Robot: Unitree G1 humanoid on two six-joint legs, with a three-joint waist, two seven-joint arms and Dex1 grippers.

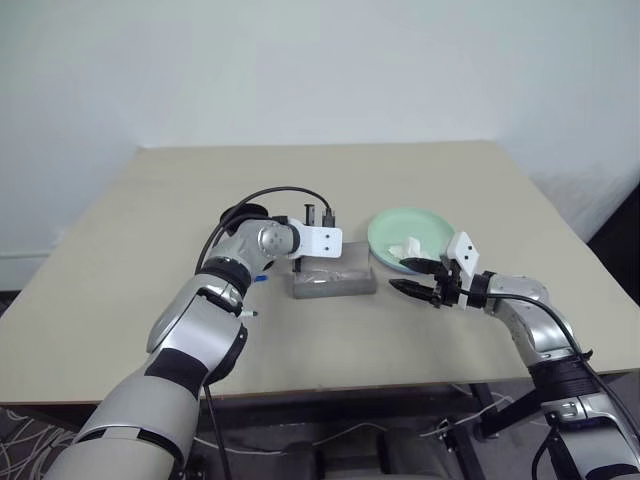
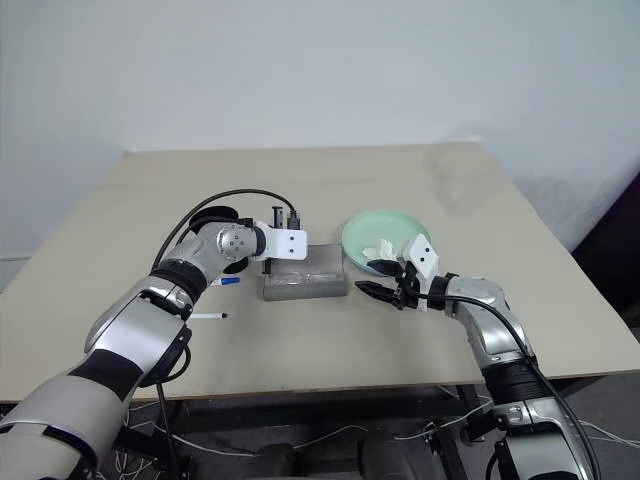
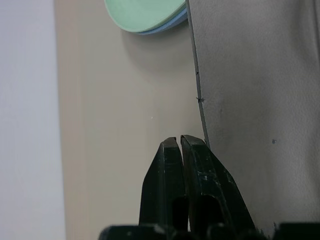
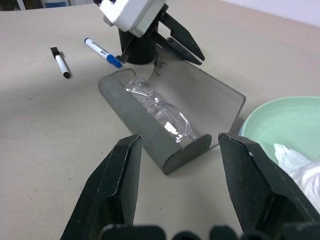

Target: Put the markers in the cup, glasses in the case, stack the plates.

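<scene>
Both markers left of open case, uncupped; glasses inside; left gripper pinched empty at lid, likely to open its fingers; right gripper wide, empty.

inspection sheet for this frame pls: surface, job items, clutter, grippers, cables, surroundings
Surface: beige table, bare at the far side.
Job's things: glasses lie in the open grey case. Mint plate sits on the blue plate. Blue-capped marker and black-capped marker lie on the table; black cup left of the case.
Clutter: white tissue in the mint plate.
Grippers: left gripper shut, at the case lid; right gripper open, facing the case.
Cables: black cable loops over the left arm.
Surroundings: white wall.
</scene>
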